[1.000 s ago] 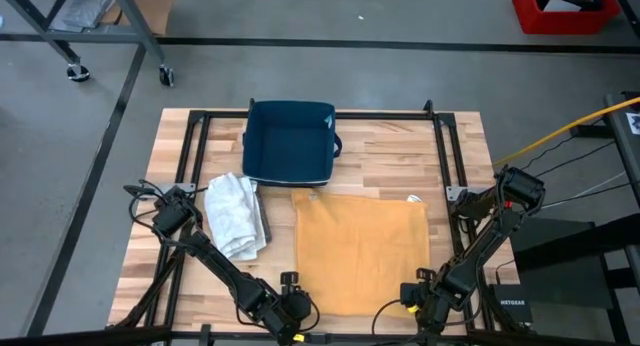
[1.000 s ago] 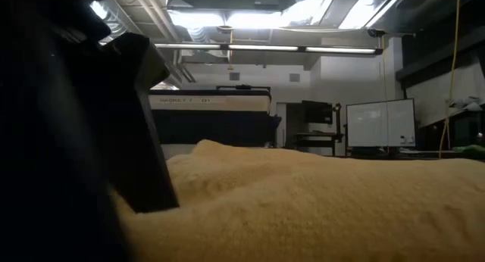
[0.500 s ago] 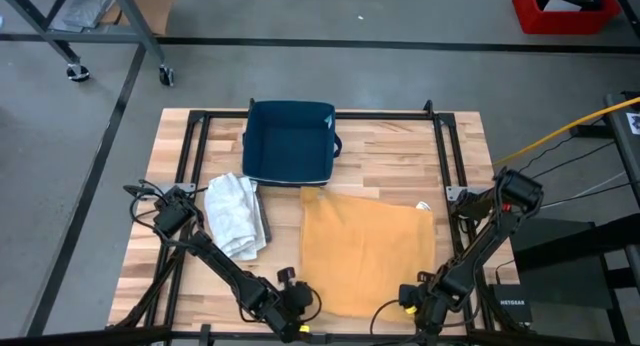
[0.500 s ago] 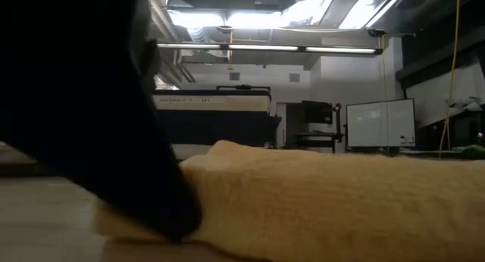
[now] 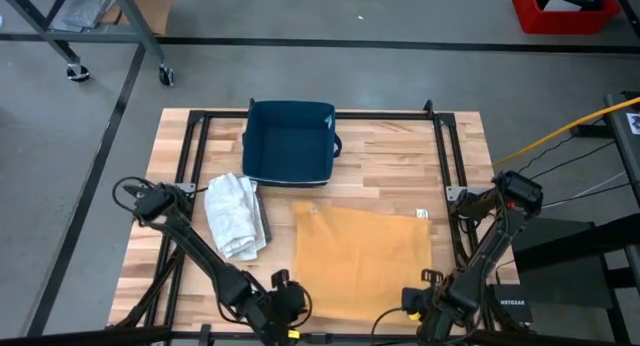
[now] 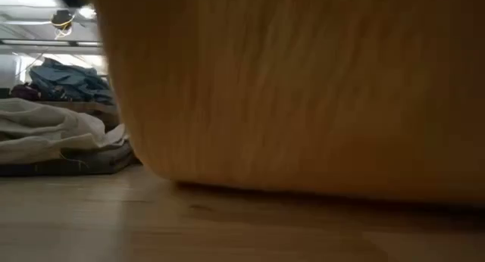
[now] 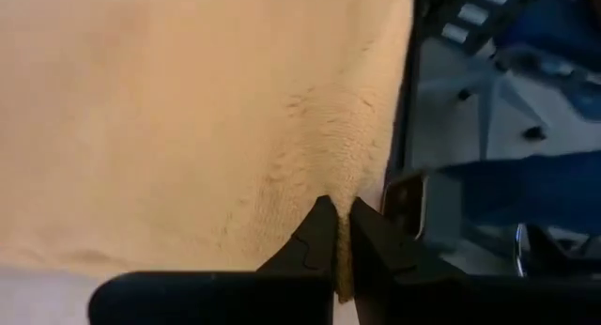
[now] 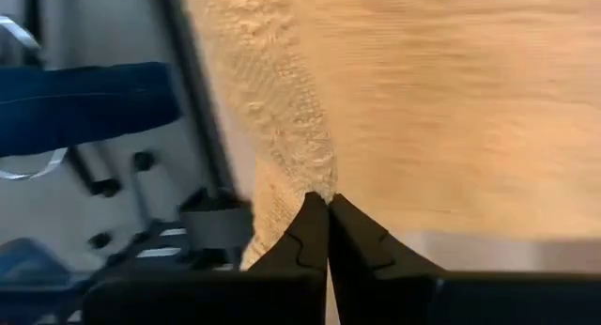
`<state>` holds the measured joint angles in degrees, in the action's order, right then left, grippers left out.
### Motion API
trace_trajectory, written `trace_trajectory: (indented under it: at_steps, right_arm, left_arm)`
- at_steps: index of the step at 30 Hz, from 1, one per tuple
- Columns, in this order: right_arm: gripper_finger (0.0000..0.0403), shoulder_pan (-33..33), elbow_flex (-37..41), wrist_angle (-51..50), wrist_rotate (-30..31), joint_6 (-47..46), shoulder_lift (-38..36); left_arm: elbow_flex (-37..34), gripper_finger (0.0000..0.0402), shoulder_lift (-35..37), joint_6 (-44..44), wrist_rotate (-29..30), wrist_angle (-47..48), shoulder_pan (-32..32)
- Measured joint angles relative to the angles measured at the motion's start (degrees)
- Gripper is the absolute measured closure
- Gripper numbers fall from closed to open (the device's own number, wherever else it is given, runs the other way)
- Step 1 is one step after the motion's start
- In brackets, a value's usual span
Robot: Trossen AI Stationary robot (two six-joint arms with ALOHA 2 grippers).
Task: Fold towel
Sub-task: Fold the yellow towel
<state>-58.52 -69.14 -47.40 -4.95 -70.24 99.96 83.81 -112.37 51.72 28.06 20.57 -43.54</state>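
Spreading across the middle of the table, the yellow towel lies flat, its near edge lifted at both corners. Far of it sits a blue bin, with a crumpled white cloth to its left. The left gripper is clenched on the towel's near left corner, the right gripper on its near right corner.

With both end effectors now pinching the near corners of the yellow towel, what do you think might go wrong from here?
1. The left end effector and right end effector each hold only a thin edge of the yellow towel, so a corner may slip out during the lift.
2. The towel's far edge lies close to the blue bin; folding forward could drape it over the rim.
3. The white cloth beside it could get dragged.
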Motion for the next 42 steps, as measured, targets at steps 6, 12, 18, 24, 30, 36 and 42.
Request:
trace_trajectory:
  at_steps: [6,12,18,24,30,36,42]
  right_arm:
    - [0.0401,0.5,-3.3,-14.8,3.6,0.1,-0.1]
    - [0.0401,2.2,-4.5,-26.5,6.4,0.1,-0.1]
    - [0.0402,5.5,-4.5,-34.5,9.4,3.3,-0.2]
    - [0.0402,9.2,-4.5,-37.9,13.6,7.4,-0.2]
    - [0.0402,13.6,-3.4,-39.2,18.8,11.8,-0.3]
    - [0.0403,18.4,-1.2,-40.2,21.3,15.3,-0.3]
    - [0.0403,21.9,0.4,-41.5,21.9,17.2,-0.3]
  left_arm:
    - [0.0,0.0399,3.2,-5.6,3.7,2.6,2.2]
    - [0.1,0.0399,4.1,-4.4,4.2,10.3,5.9]
    - [0.1,0.0400,4.1,-4.2,4.3,15.3,8.9]
    - [0.1,0.0400,4.1,-4.2,6.4,19.6,11.3]
    - [0.1,0.0400,4.1,-4.2,9.6,24.9,13.1]
    - [0.2,0.0400,4.1,-4.2,12.4,28.3,15.4]
    - [0.2,0.0400,4.1,-4.9,13.9,28.6,18.0]
